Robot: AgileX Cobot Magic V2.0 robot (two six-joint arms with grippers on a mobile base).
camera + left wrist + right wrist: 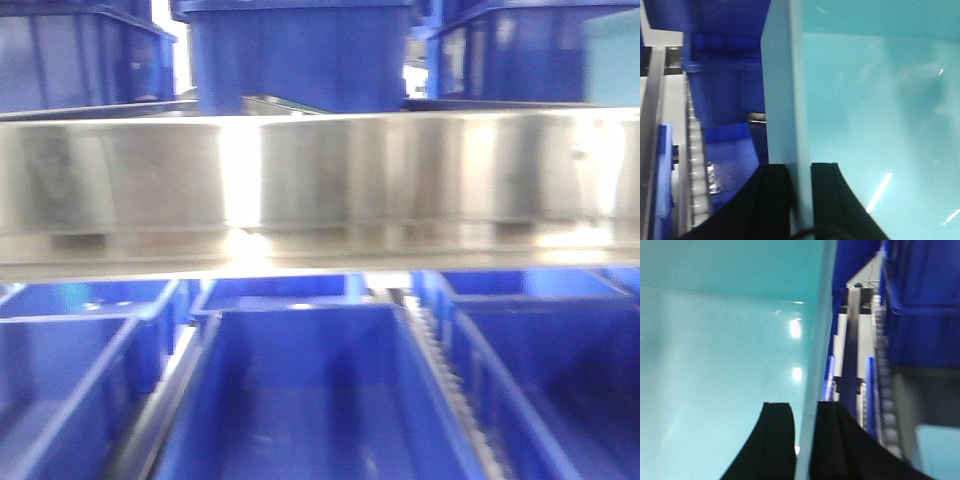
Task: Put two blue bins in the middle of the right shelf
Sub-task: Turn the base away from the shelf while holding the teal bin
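Here, the left gripper (800, 167) was clenched on the thin side wall of a pale blue-green bin (880, 125), one black finger on each side of the wall. The right gripper (805, 406) pinched a wall of the pale blue-green bin (725, 350) the same way. The bin was up close to the shelf, beside a roller track (696, 165) and dark blue bins (920, 285). From the front, a shiny metal shelf beam (320, 175) ran across the middle. A dark blue bin (300, 55) sat above it, and an open blue bin (320, 390) sat below it. The pictures were blurry.
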